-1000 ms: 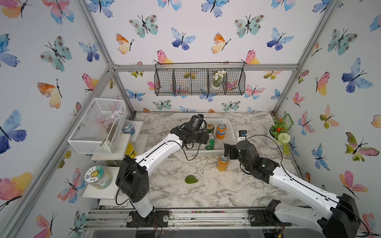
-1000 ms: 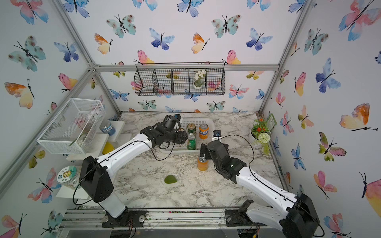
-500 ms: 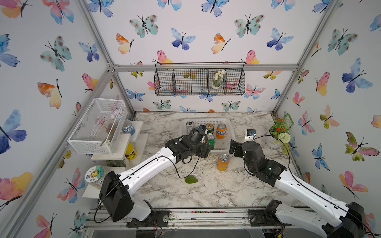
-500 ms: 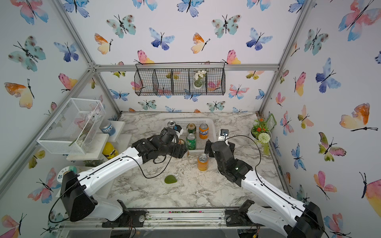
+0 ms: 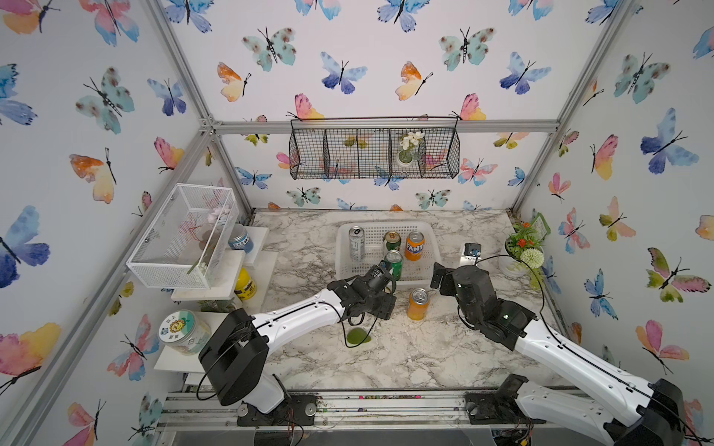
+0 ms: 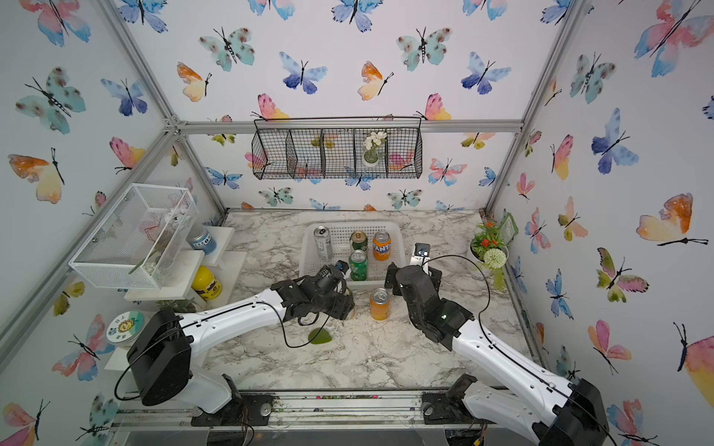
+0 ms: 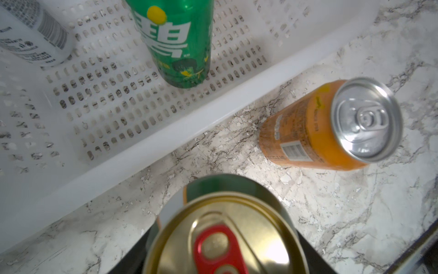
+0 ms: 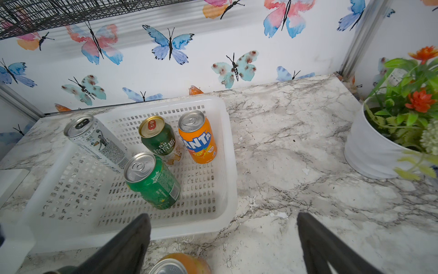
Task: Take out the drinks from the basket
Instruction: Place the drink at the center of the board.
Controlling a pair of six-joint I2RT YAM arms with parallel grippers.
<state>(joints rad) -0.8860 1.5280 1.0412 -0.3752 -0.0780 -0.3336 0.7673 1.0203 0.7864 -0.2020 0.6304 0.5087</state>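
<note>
The left gripper is clamped on a gold-topped can, its jaws pressed to the can's sides just under the gold lid with the red pull-tab. The can stands upright in the grip, outside the basket; whether its base touches the marble table cannot be told.

Reading a top view as a clock face centred on that can, far wall at 12: the basket lies at 12, its near wall just beside the can. An orange can stands on the table at 3, near but apart. A flat green patch lies at 7.

The right gripper hangs at 2, jaws wide apart and holding nothing, its fingers above the table by the basket's near right corner.

Four drinks remain in the basket: a bright green can nearest, a slim silver can at the far left, a second gold-topped can and a Fanta can behind.

These cans look stiff but thin-walled, with smooth, slippery paint; unopened, they probably carry some weight. The best hold is likely across the round body around mid-height, squeezing enough to stop slip but not dent. The silver one, tall and narrow, looks easiest to topple.
</note>
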